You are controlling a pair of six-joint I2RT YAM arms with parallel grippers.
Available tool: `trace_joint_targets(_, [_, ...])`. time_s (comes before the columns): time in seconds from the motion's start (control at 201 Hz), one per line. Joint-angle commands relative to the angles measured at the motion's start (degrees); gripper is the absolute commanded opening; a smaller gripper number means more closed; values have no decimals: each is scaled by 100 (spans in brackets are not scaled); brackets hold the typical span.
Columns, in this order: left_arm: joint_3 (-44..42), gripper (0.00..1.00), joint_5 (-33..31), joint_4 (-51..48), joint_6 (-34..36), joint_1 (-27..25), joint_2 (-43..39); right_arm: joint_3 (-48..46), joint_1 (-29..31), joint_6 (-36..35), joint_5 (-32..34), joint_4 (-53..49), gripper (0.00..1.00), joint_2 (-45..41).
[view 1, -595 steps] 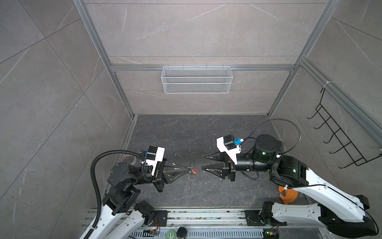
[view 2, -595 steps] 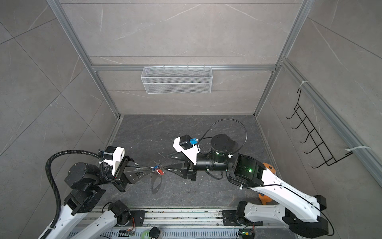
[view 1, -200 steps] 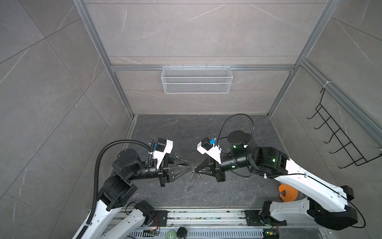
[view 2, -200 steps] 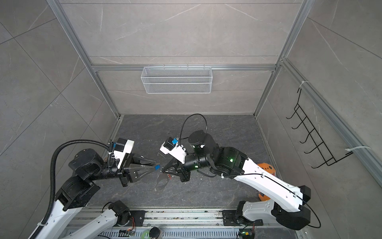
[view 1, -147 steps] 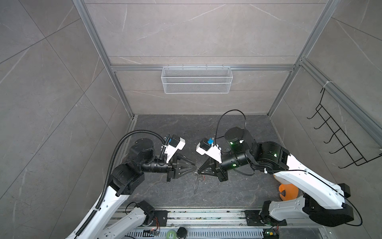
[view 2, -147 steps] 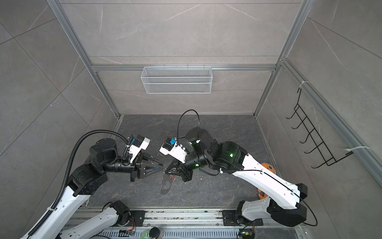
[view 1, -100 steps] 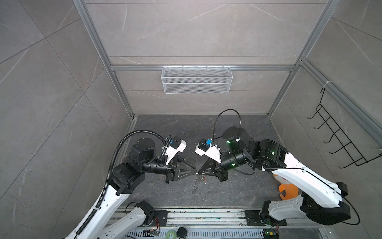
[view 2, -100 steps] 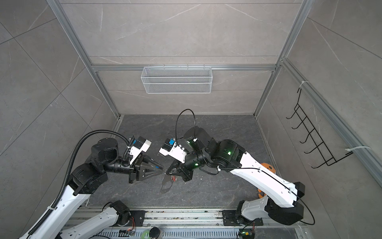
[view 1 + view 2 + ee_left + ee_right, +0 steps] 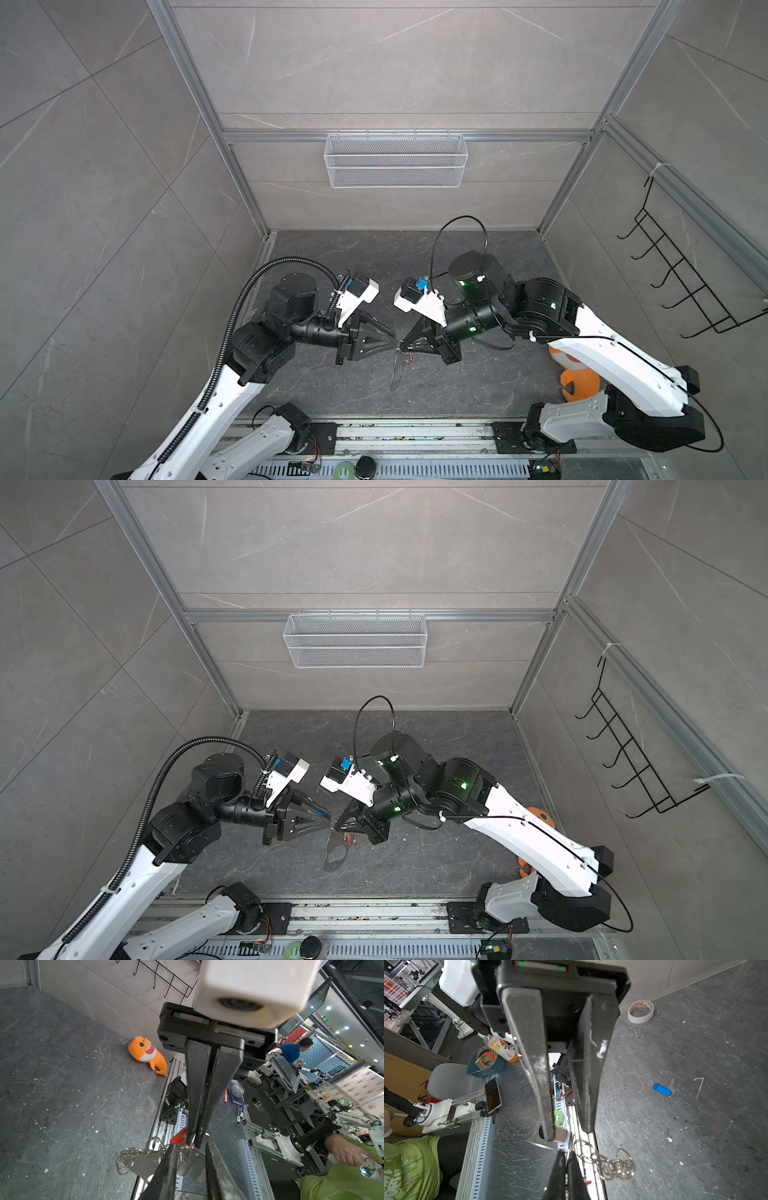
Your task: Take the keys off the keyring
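Steel rings of the keyring (image 9: 137, 1153) hang in mid-air between your two pincers, near the middle of the floor (image 9: 374, 257) and a little toward 6 o'clock in both top views. Your right pincer (image 9: 567, 1154) reaches in from 3 o'clock and is clamped tight on one ring. Your left pincer (image 9: 569, 1132) comes from 9 o'clock and stands partly open, with its fingers on either side of the top of the tag (image 9: 143, 1164). The tag hangs toward 6 o'clock from the tips. The red key (image 9: 178, 1136) hangs at the rings, just beside the right pincer's tips. The blue key (image 9: 661, 1089) lies on the floor, well apart from the keyring, with the silver key (image 9: 672, 1084) touching it. You have a shark toy (image 9: 577, 380) at 4 o'clock.
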Motion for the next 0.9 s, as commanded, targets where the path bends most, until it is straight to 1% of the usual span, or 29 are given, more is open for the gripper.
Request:
trace_joint_targets(0.0, [189, 28, -217, 19, 191, -21, -84, 103, -9, -97, -142, 25, 0, -42])
trace_joint_targets(0.085, [179, 28, 15, 184, 67, -24, -31, 80, -9, -95, -137, 76, 0, -61])
trace_joint_targets(0.204, [183, 24, 251, 223, 1, -25, 69, 48, -9, -47, -69, 224, 0, -91])
trace_joint_targets(0.359, [168, 23, 464, 224, -22, -26, 88, 97, -9, -22, -3, 267, 0, -69])
trace_joint_targets(0.443, [161, 16, 486, 238, -8, -22, 98, 102, -8, -14, 0, 306, 0, -56])
trace_joint_targets(0.493, [152, 14, 470, 254, -9, -25, 88, 100, -9, 1, 10, 326, 0, -40])
trace_joint_targets(0.737, [107, 16, 516, 321, -37, -24, 111, 37, -9, 61, 137, 550, 0, -77])
trace_joint_targets(0.857, [50, 6, 530, 500, -121, -22, 78, -25, -8, 93, 92, 668, 0, -56])
trace_joint_targets(0.892, [24, 1, 537, 569, -153, -26, 60, -43, -9, 103, 97, 692, 0, -56])
